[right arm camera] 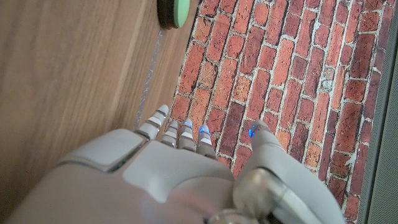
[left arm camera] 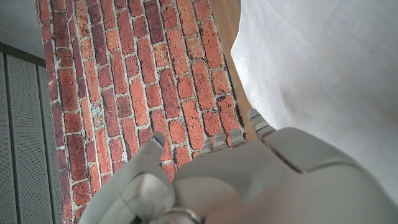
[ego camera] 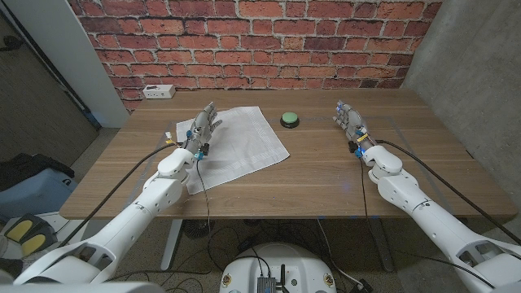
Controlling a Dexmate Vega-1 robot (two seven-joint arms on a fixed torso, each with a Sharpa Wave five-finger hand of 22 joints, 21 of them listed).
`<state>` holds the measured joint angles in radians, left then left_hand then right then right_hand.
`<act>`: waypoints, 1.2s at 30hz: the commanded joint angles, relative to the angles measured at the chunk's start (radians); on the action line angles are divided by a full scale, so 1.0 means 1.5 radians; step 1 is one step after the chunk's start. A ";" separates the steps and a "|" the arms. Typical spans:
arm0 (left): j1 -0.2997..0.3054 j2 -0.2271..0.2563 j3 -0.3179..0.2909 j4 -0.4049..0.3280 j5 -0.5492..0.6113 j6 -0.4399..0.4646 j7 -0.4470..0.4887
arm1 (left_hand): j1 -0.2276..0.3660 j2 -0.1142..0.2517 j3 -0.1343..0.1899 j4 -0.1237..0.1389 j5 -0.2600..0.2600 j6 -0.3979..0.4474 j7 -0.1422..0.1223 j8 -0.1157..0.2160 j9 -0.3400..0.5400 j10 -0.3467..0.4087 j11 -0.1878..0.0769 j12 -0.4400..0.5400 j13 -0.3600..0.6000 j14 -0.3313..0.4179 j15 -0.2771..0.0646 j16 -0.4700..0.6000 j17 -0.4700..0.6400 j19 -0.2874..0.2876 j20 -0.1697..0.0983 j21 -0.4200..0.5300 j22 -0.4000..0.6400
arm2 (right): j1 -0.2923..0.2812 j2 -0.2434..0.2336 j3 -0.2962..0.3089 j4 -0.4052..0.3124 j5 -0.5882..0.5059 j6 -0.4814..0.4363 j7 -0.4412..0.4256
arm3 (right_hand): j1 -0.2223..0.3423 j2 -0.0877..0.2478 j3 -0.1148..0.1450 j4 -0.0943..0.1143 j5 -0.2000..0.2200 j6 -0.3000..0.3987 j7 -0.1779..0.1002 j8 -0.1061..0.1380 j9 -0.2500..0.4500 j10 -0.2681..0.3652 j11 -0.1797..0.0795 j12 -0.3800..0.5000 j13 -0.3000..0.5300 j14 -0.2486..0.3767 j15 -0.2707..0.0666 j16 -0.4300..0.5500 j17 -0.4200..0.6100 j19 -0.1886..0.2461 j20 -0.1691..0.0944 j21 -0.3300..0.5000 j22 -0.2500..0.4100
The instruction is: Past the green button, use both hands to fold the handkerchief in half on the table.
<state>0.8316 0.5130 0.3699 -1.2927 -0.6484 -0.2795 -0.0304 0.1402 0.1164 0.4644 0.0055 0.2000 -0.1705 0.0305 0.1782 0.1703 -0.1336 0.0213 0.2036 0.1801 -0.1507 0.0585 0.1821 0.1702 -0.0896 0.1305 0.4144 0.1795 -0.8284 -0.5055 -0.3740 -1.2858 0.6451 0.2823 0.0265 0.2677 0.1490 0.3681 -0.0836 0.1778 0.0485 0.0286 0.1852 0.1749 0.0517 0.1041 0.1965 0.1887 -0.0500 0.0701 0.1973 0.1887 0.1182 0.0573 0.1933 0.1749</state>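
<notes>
Left hand: the robot's left hand [ego camera: 201, 128] stands over the far-left part of the white square cloth handkerchief [ego camera: 236, 146], fingers apart and stretched forward, holding nothing; whether it touches the cloth I cannot tell.
Right hand: the robot's right hand [ego camera: 351, 120] is held above the wooden bench [ego camera: 326, 175], fingers loosely apart, empty, well to the right of the round green push button [ego camera: 289, 120].
Handkerchief: lies spread in a single layer, turned a little askew, just left of the green button, its far corner near it.
Button: sits on the bench between the two hands, nearer the cloth.
Progress: no fold shows yet, so I judge the task barely begun.
Left to do: both hands must take one edge and lay it over the opposite edge.
</notes>
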 commanded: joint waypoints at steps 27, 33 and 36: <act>0.084 0.110 0.011 -0.188 0.171 0.119 0.193 | 0.005 -0.006 0.003 -0.001 0.003 0.032 -0.066 0.012 0.003 0.019 -0.008 0.008 0.003 0.010 0.017 0.005 0.004 -0.006 0.042 -0.010 0.004 | 0.044 -0.031 -0.058 -0.034 -0.110 -0.076 -0.050 | 0.013 0.009 0.010 -0.001 0.003 0.039 -0.025 0.012 0.004 0.027 0.007 0.011 0.004 0.037 0.017 0.017 0.005 0.027 0.021 0.013 0.003; 0.107 0.128 0.007 -0.231 0.192 0.149 0.218 | 0.006 -0.006 0.003 -0.001 0.003 0.037 -0.068 0.012 0.003 0.020 -0.006 0.008 0.003 0.010 0.018 0.005 0.004 -0.006 0.043 -0.011 0.005 | 0.042 -0.037 -0.064 -0.053 -0.127 -0.098 -0.069 | 0.016 0.018 0.016 0.002 0.003 0.048 -0.030 0.013 0.004 0.036 0.008 0.013 0.004 0.046 0.016 0.020 0.007 0.032 0.020 0.014 0.003; 0.117 0.138 0.006 -0.252 0.206 0.167 0.231 | 0.006 -0.005 0.003 -0.001 0.003 0.036 -0.069 0.011 0.003 0.018 -0.006 0.007 0.004 0.007 0.019 0.003 0.004 -0.012 0.043 -0.014 0.005 | 0.039 -0.039 -0.064 -0.064 -0.133 -0.109 -0.081 | 0.017 0.026 0.021 0.008 0.003 0.059 -0.031 0.015 0.004 0.043 0.005 0.015 0.004 0.060 0.014 0.026 0.010 0.043 0.019 0.018 0.003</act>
<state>0.9475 0.6680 0.3889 -1.5560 -0.4086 -0.1086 0.2369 0.1441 0.1124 0.4643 0.0055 0.1999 -0.1198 -0.0699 0.1925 0.1701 -0.1062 0.0161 0.2113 0.1841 -0.1356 0.0806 0.1821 0.1749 -0.1021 0.1859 0.4016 0.1840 -0.7702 -0.5485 -0.4532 -1.3397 0.4938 0.1690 -0.0507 0.2849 0.1662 0.3905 -0.0751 0.1778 0.1233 -0.0190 0.1967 0.1795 0.1078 0.1129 0.2080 0.1934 0.0275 0.0893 0.2262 0.1981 0.1669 0.0875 0.2091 0.1746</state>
